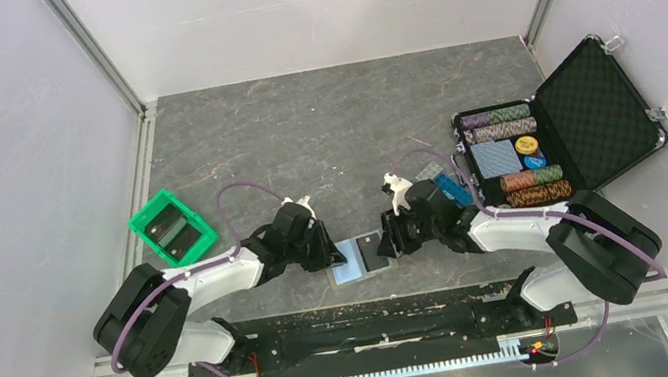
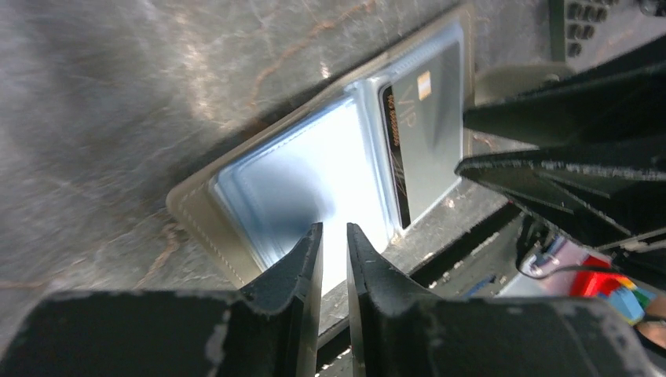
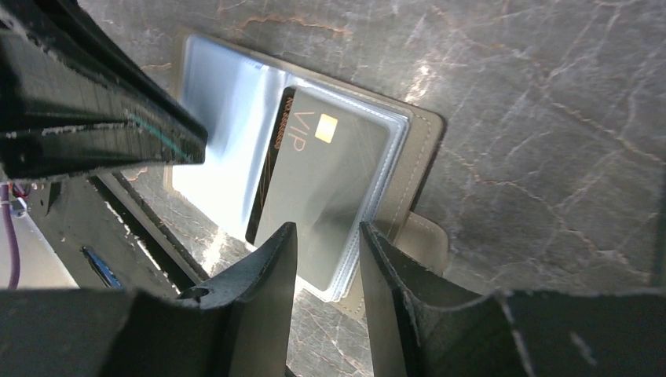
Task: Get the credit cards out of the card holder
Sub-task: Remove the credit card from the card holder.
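The card holder [image 1: 346, 262] lies open on the table between my two grippers, taupe outside with a shiny pale-blue inside [image 2: 290, 173] [image 3: 228, 102]. A dark grey credit card [image 1: 372, 248] marked VIP sits in the clear sleeve of its right half [image 2: 432, 133] [image 3: 330, 181]. My left gripper [image 1: 330, 253] [image 2: 334, 236] is over the near edge of the holder's left half, its jaws almost together with nothing between them. My right gripper [image 1: 389, 239] [image 3: 328, 236] is slightly open, its tips either side of the near corner of the sleeve stack.
An open black poker-chip case [image 1: 559, 133] stands at the right, with a blue card deck [image 1: 451, 188] beside it. A green bin [image 1: 172, 227] is at the left. The black mounting bar [image 1: 382, 323] runs just in front of the holder's near edge.
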Controlling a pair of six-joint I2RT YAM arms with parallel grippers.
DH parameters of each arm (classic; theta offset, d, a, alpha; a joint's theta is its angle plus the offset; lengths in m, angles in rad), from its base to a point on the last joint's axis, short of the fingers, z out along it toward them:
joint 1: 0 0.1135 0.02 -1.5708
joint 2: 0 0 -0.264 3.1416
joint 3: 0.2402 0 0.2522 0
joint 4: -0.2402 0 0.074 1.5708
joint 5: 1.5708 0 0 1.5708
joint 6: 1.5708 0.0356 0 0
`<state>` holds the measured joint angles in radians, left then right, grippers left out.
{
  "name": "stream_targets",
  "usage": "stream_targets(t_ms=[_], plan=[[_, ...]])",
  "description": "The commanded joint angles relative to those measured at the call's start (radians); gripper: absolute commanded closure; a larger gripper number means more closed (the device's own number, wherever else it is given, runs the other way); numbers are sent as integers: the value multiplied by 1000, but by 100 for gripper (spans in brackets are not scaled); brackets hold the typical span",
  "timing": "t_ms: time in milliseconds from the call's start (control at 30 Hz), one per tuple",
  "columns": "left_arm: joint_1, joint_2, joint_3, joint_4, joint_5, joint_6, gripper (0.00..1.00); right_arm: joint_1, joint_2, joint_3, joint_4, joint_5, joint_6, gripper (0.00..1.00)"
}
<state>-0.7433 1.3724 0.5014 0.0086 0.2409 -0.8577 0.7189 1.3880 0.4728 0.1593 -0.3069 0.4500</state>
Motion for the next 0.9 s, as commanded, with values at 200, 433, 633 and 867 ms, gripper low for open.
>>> stream_targets(t_ms=[200,433,633,867], plan=[[-2,-73,14,-13,-11,16,74,62,-35,-90,63,65,70,70],[-5,-19,-5,184,108,-48,72,64,-34,-108,82,72,75,78],[-8,43,8,196,97,-40,72,63,-50,-123,95,72,82,83],[-16,111,-7,239,95,-39,72,63,-44,-138,135,52,90,91]])
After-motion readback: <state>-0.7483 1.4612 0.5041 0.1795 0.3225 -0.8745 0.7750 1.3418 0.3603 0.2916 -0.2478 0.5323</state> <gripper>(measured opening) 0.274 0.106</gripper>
